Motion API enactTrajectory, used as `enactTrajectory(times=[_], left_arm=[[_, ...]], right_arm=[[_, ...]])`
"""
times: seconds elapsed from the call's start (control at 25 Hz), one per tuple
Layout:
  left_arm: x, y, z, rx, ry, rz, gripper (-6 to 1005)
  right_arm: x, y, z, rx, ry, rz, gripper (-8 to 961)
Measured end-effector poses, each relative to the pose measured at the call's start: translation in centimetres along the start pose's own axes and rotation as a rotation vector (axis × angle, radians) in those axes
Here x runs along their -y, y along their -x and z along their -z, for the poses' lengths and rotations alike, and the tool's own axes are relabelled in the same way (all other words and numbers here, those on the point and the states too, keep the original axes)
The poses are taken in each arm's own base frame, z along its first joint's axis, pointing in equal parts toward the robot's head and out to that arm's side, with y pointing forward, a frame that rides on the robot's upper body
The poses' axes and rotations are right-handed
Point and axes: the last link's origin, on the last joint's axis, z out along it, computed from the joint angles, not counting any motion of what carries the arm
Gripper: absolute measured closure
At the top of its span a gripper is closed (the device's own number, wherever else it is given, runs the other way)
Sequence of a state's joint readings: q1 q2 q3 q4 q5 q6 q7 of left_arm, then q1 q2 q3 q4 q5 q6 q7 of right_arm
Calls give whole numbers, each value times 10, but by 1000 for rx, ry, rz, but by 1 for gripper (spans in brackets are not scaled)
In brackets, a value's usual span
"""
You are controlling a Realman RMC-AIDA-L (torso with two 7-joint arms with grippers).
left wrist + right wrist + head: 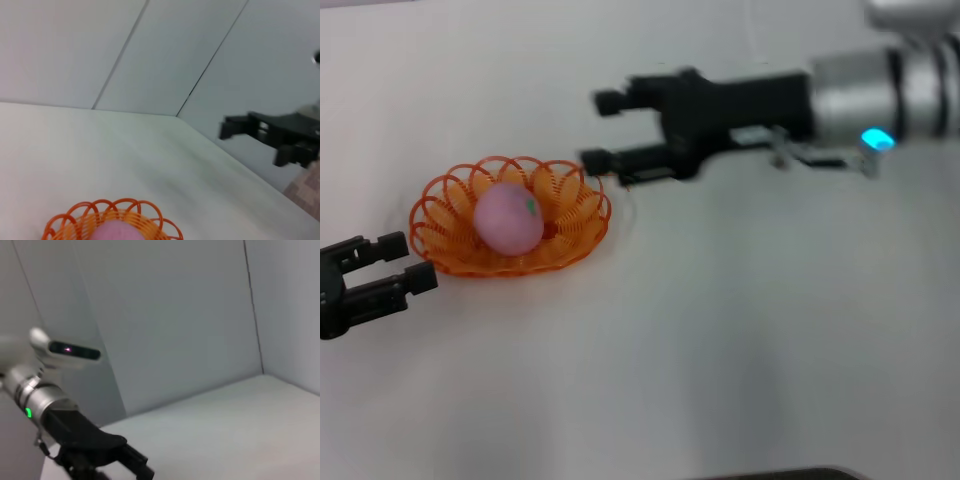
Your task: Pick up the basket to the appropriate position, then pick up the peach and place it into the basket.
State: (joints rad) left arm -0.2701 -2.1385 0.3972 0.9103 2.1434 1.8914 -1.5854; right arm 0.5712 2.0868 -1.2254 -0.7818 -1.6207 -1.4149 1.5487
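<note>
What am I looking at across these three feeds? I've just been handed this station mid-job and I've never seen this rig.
It is a robot with two arms, each ending in a two-fingered black gripper. The head view looks down on a white table. On it sits the basket, orange and oval, with the peach already lying inside it. The left gripper is open and empty, just beside the basket's near-left rim. The right gripper is also open and empty, hovering off the basket's far-right side, not touching it.

The left wrist view comes from a camera on the left arm: low down it shows the basket's rim and the top of the peach, and farther off the right gripper against the grey wall. The right wrist view looks back across the table at the left arm. Nothing is held by either gripper.
</note>
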Motion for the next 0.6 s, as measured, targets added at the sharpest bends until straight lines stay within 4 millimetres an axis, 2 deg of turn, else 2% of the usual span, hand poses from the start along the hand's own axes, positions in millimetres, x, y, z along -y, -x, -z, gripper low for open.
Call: enactTrajectory(times=[0.12, 0.28, 0.44, 0.6], left_arm=[[0, 0, 0, 0, -1, -3, 248], [2, 0, 3, -11, -23, -17, 248], [5, 1, 5, -14, -41, -41, 248], [5, 5, 6, -6, -53, -52, 248]], right_arm=[[-9, -28, 32, 52, -23, -20, 125], [-19, -59, 65, 42, -67, -44, 127], [-24, -76, 81, -1, -68, -90, 128], [-26, -81, 87, -23, -66, -110, 128]])
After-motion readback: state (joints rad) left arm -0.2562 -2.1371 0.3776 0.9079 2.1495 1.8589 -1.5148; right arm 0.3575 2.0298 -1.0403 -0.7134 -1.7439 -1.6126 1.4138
